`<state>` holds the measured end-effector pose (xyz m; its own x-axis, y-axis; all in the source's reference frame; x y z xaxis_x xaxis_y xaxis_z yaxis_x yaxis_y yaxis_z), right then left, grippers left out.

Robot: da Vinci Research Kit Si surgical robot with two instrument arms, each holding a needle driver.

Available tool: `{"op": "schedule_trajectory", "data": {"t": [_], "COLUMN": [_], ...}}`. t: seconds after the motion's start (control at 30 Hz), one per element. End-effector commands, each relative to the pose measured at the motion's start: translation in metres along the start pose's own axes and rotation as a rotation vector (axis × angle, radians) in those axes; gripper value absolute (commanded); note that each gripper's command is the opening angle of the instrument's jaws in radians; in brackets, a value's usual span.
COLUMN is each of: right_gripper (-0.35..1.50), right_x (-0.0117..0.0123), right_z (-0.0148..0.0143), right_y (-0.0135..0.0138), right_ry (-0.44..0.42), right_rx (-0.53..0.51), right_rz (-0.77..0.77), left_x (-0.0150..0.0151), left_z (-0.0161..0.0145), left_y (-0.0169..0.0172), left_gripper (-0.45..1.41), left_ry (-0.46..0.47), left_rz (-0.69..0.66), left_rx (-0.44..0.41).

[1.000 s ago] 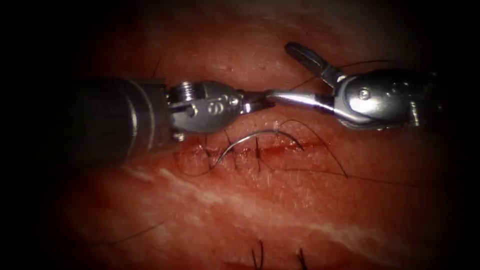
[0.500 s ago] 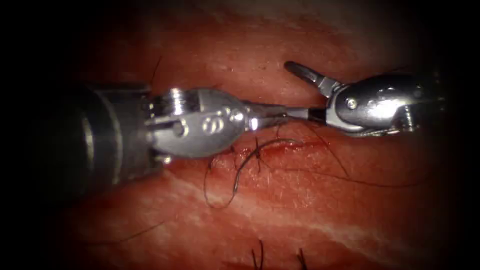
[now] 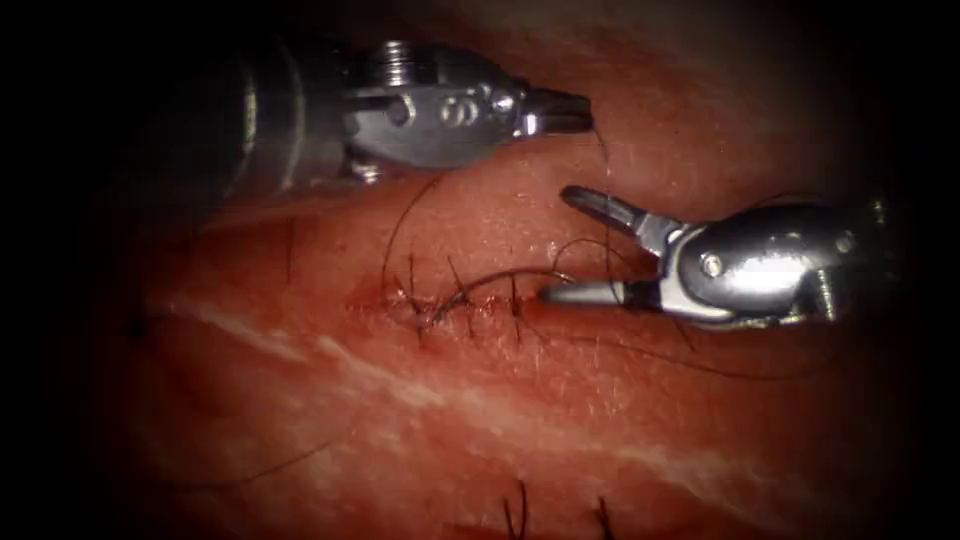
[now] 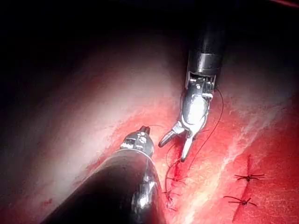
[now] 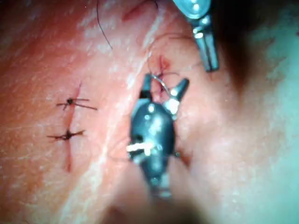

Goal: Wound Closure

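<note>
My left tool (image 3: 565,110) is above the cut (image 3: 470,300), jaws shut on the dark thread (image 3: 605,200), which runs down from its tip to the cut. My right tool (image 3: 575,245) is at the right end of the cut, jaws wide open and holding nothing; its lower jaw lies on the tissue (image 3: 480,420). The curved needle (image 3: 490,282) lies free along the cut, its left end among the stitches (image 3: 515,300). Whether its tip is in the tissue I cannot tell. The left wrist view has the left tool (image 4: 142,132) and the right tool (image 4: 173,150). The right wrist view has the right tool (image 5: 166,81).
Two finished knotted stitches (image 4: 247,177) close a second cut nearby, also seen in the right wrist view (image 5: 70,101). Cut thread ends (image 3: 515,510) stick up at the near edge. A loose thread loop (image 3: 395,235) arcs left of the cut. A pale streak (image 3: 400,385) crosses the tissue.
The left tool has lifted up and away from the right tool, taking the thread with it. The right tool has dropped to the cut's right end, jaws still open.
</note>
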<state>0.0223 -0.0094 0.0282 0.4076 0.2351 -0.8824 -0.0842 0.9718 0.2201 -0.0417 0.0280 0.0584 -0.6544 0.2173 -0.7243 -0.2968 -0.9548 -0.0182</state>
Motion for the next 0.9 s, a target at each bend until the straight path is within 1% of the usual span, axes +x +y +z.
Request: {"op": "schedule_trajectory", "data": {"t": [0.03,0.07,0.13,0.23,0.33,0.37,0.4,0.43,0.5,0.53,0.7,0.83,0.9], "right_gripper": [0.69,0.69,0.66,0.62,0.61,0.61,0.61,0.59,0.57,0.57,0.56,0.54,0.54], "right_x": [-0.0009,-0.0009,-0.0008,-0.0006,-0.0002,0.0001,0.0001,0.0002,0.0004,0.0006,0.0010,0.0009,0.0006], "right_z": [0.0006,0.0006,0.0004,0.0001,0.0000,-0.0002,-0.0002,-0.0003,-0.0006,-0.0007,-0.0012,-0.0019,-0.0029], "right_y": [-0.0011,-0.0011,-0.0013,-0.0013,-0.0012,-0.0009,-0.0009,-0.0006,-0.0002,0.0004,0.0013,0.0018,0.0021], "right_ry": [0.018,0.018,0.061,0.105,0.151,0.193,0.193,0.219,0.261,0.301,0.368,0.372,0.348], "right_rx": [0.014,0.014,0.021,0.006,-0.012,-0.033,-0.033,-0.041,-0.062,-0.092,-0.155,-0.207,-0.248], "right_rz": [-0.006,-0.006,-0.012,-0.010,0.001,0.008,0.008,0.015,0.030,0.041,0.064,0.077,0.090], "left_x": [-0.0002,-0.0002,-0.0012,-0.0027,-0.0037,-0.0044,-0.0044,-0.0046,-0.0048,-0.0049,-0.0043,-0.0036,-0.0032], "left_z": [0.0019,0.0019,0.0032,0.0042,0.0052,0.0056,0.0056,0.0057,0.0056,0.0055,0.0047,0.0038,0.0026], "left_y": [0.0007,0.0007,0.0009,0.0012,0.0019,0.0025,0.0025,0.0027,0.0031,0.0035,0.0045,0.0055,0.0066], "left_gripper": [-0.45,-0.45,-0.45,-0.45,-0.45,-0.45,-0.45,-0.45,-0.45,-0.45,-0.45,-0.45,-0.45], "left_ry": [0.002,0.002,-0.007,-0.011,-0.003,-0.001,-0.001,-0.002,0.006,0.011,0.022,0.031,0.037], "left_rz": [0.001,0.001,0.012,0.030,0.018,-0.002,-0.002,-0.010,-0.021,-0.022,-0.042,-0.035,-0.027], "left_rx": [-0.011,-0.011,-0.025,-0.027,-0.038,-0.049,-0.049,-0.056,-0.068,-0.073,-0.086,-0.096,-0.104]}}
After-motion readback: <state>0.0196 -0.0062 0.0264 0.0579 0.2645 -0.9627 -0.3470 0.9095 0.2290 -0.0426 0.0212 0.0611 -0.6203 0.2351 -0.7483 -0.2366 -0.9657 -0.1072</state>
